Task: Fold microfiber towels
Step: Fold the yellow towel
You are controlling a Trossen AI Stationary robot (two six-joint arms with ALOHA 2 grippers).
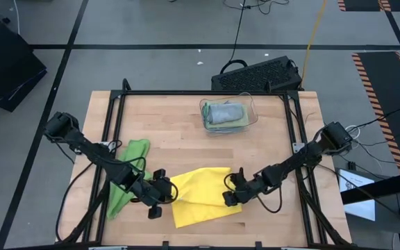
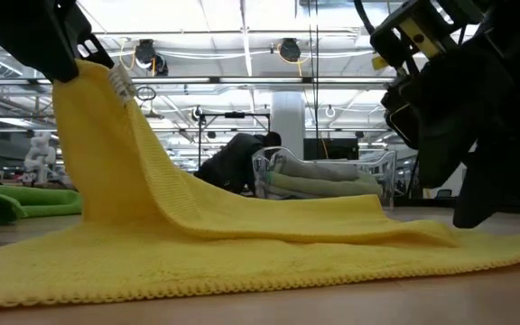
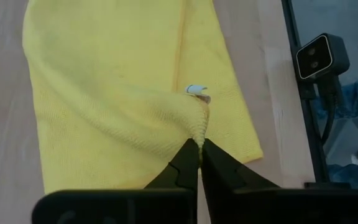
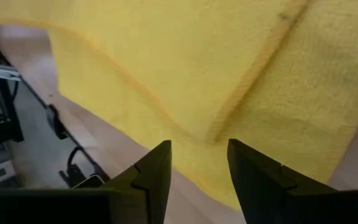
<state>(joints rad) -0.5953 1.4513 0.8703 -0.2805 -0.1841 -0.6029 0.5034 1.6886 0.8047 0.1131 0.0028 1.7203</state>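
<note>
A yellow microfiber towel (image 1: 203, 196) lies near the table's front edge, its left corner raised. My left gripper (image 1: 160, 194) is shut on that corner, which shows at the upper left of the low view (image 2: 93, 77). My right gripper (image 1: 232, 196) stands open low over the towel's right part (image 4: 241, 74). Its fingers straddle a folded edge (image 4: 197, 134), and I cannot tell whether they touch it. A bright green towel (image 1: 126, 177) lies crumpled at the left. Folded grey and green towels (image 1: 225, 113) sit in the clear bin. My left gripper pinches the yellow towel's raised corner (image 3: 199, 138) between its two fingers, just by the small white tag (image 3: 196, 89). The fingers come slanting down from the table's left. The corner is lifted and the cloth slopes down from it (image 2: 152, 171) to the rest, which lies on the table.
The clear plastic bin (image 1: 251, 111) stands at the table's far middle. A black keyboard-like case (image 1: 259, 73) lies beyond the far edge. The table's black frame rails (image 1: 297, 149) run along both sides. Bare wood (image 1: 172, 128) shows between the bin and the yellow towel.
</note>
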